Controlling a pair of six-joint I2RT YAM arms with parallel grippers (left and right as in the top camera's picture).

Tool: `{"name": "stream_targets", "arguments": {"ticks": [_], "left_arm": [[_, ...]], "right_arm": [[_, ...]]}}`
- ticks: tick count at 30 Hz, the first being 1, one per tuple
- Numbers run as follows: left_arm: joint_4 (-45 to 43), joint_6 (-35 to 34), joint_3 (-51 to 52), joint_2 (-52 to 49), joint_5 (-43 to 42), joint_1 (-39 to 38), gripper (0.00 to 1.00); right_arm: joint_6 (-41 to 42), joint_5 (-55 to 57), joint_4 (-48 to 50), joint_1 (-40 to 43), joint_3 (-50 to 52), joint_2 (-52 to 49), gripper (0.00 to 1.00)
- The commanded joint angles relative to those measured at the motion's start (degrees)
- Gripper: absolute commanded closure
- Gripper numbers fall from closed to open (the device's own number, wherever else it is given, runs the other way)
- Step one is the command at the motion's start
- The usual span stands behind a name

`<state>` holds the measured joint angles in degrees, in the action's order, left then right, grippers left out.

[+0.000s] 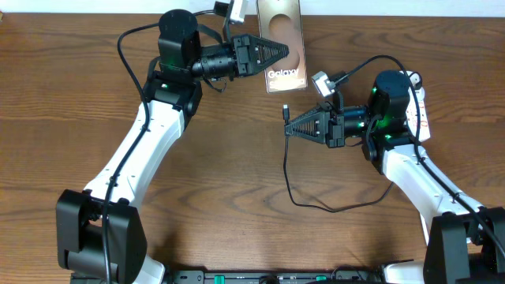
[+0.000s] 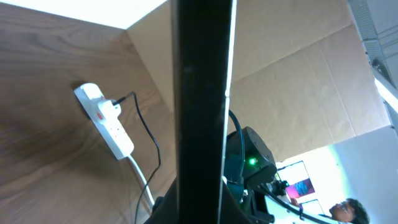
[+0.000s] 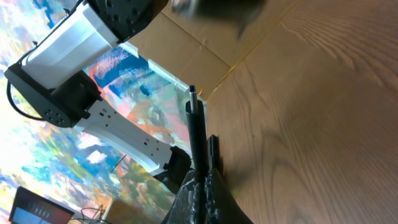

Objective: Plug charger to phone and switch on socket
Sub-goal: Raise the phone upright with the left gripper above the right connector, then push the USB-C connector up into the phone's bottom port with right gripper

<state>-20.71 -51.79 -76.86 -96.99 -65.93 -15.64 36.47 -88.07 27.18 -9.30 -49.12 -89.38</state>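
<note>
My left gripper (image 1: 284,54) is shut on the phone (image 1: 280,20), a brownish slab with white "Galaxy" text, at the table's back centre. In the left wrist view the phone (image 2: 202,93) is a dark edge-on bar between the jaws. My right gripper (image 1: 288,130) is shut on the charger's black plug tip (image 1: 286,110), just below the phone's near end and apart from it. The plug (image 3: 196,130) sticks up from the closed fingers (image 3: 202,177). The thin black cable (image 1: 286,173) loops down and to the right. The white socket strip (image 2: 106,121) lies at the right, mostly hidden by my right arm in the overhead view (image 1: 420,110).
The wooden table (image 1: 197,197) ends at a pale wall along the back edge (image 1: 394,8). Cardboard panels stand at the table's sides. The socket's white cord (image 2: 140,177) and a black lead (image 2: 146,127) trail from the strip.
</note>
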Motion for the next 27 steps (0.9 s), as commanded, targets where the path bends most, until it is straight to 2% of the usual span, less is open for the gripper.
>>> {"name": "stream_targets", "arguments": {"ticks": [1,8,27], "left_arm": [[-0.83,-0.39,-1.36,1.42,-3.26,0.17,0.93],[-0.87,-0.37,-1.27,1.42,-3.98,0.17,0.92],[-0.85,0.52,-1.27,1.42,-4.17,0.11,0.93]], "right_arm": [[1.90,0.04,2.19,-0.55,-0.50,0.68,0.99],[6.49,1.01,8.35,-0.55,-0.50,0.68,0.99],[8.11,4.02,10.82,-0.50,-0.50,0.68,0.99]]}}
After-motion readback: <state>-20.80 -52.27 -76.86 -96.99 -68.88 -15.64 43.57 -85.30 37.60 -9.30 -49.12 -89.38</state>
